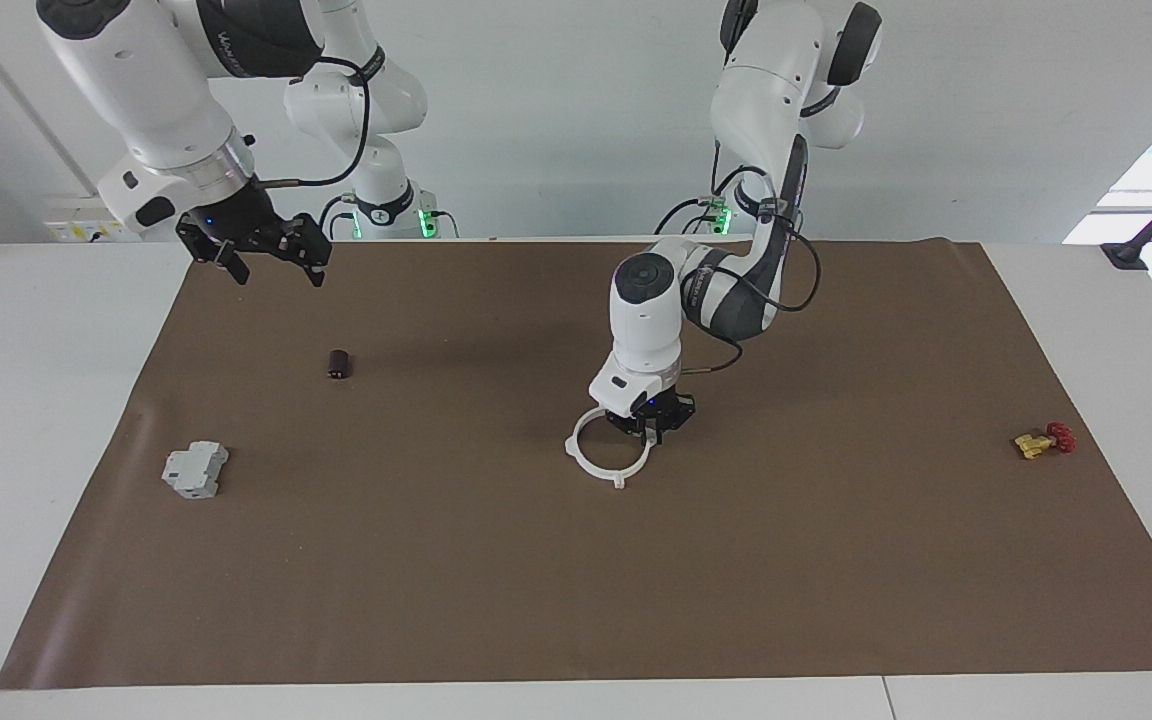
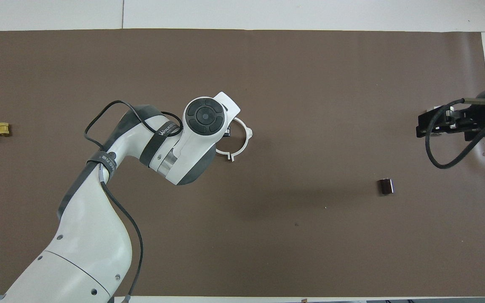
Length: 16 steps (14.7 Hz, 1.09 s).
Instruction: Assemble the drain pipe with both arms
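The drain pipe shows as two thin white half-ring arcs on the brown mat, their ends meeting so they read as one tabbed ring. My left gripper stands low over the ring's edge toward the left arm's end, shut on that half arc. In the overhead view the left wrist covers most of the left gripper and part of the ring. My right gripper hangs open and holds nothing, high over the mat's edge at the right arm's end.
A small dark cylinder lies on the mat below the right gripper. A grey boxy block sits farther from the robots at that same end. A yellow-and-red valve piece lies at the left arm's end.
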{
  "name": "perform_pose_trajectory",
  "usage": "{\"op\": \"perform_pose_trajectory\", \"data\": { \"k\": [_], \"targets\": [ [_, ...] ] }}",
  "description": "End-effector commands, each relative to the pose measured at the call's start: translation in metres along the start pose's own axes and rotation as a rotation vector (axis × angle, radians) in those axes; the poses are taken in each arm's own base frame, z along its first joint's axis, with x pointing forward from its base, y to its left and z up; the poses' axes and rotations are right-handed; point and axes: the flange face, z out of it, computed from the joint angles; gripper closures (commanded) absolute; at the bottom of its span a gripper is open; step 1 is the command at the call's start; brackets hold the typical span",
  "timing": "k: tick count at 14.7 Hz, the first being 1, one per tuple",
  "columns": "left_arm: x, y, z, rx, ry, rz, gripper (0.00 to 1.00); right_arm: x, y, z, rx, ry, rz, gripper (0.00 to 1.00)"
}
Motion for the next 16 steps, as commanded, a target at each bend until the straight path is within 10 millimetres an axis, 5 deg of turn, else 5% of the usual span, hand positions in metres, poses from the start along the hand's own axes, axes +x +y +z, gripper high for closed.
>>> {"op": "perform_pose_trajectory", "data": {
  "k": [1,16],
  "targets": [
    [-0.0115,-0.0036,-0.001,-0.003,-0.001,-0.005,1.0,0.0013,0.0066,0.0012,-0.008,0.016,-0.022,0.0],
    [-0.0065,-0.0058,-0.0018,-0.022,0.024,-0.001,1.0,0.003,0.0149,0.0008,-0.007,0.019,-0.007,0.0]
  ]
}}
